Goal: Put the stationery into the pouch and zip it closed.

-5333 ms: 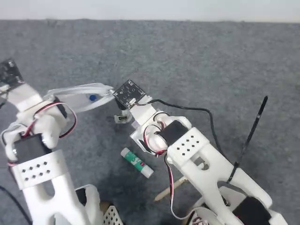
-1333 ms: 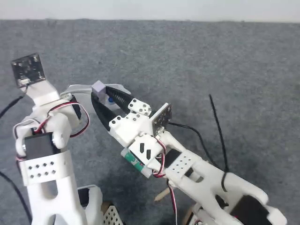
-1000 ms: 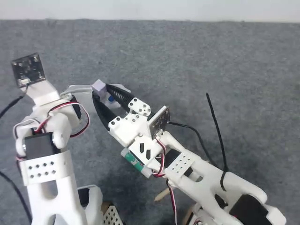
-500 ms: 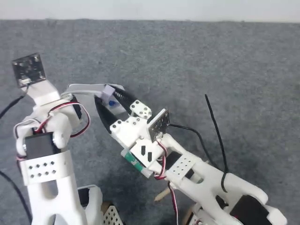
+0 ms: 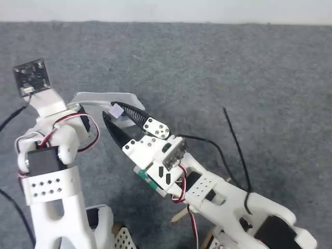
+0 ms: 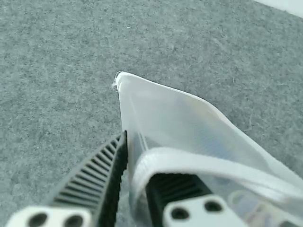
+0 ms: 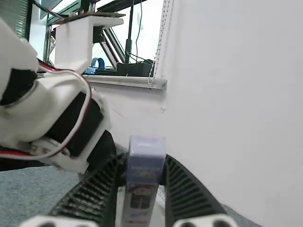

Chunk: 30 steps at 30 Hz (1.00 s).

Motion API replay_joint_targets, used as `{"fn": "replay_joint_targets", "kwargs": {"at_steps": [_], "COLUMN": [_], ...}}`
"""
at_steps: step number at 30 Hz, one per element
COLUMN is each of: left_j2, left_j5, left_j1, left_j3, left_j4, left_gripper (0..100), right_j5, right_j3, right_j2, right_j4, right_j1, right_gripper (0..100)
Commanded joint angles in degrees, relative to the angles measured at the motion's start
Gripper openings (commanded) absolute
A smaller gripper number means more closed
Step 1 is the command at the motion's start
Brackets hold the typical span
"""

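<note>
Looking milky and translucent, the pouch (image 6: 189,123) is clamped.

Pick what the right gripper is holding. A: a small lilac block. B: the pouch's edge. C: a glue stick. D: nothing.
A: the right wrist view shows the lilac block clamped upright in the right gripper, while the pouch is held by the left gripper.
</note>
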Motion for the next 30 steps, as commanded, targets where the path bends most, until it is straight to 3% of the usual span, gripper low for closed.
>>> {"fn": "replay_joint_targets", "kwargs": {"at_steps": [1,5,11,16,22,30], "left_j2": [-0.1,-0.1,-0.1,-0.1,-0.1,-0.1], "left_j5": [-0.4,-0.4,-0.4,-0.4,-0.4,-0.4], "left_j1": [0.2,0.2,0.2,0.2,0.2,0.2], "left_j3": [-0.2,-0.2,-0.2,-0.2,-0.1,0.4], "left_j4": [-2.0,-2.3,-2.3,-2.3,-2.3,-2.4], "left_gripper": [1,1,1,1,1,1], "right_j5": [1.0,1.1,1.1,1.3,8.0,8.1], "right_j3": [-2.5,-4.8,-4.3,-3.8,-1.4,-1.0], "right_j2": [3.1,7.7,8.8,8.7,8.7,8.7], "right_j4": [-4.8,-7.4,-7.3,-7.3,-7.4,-6.8], "right_j1": [-0.7,0.2,0.1,0.1,-2.1,-2.9], "right_gripper": [1.3,1.9,15.7,11.9,11.7,11.7]}}
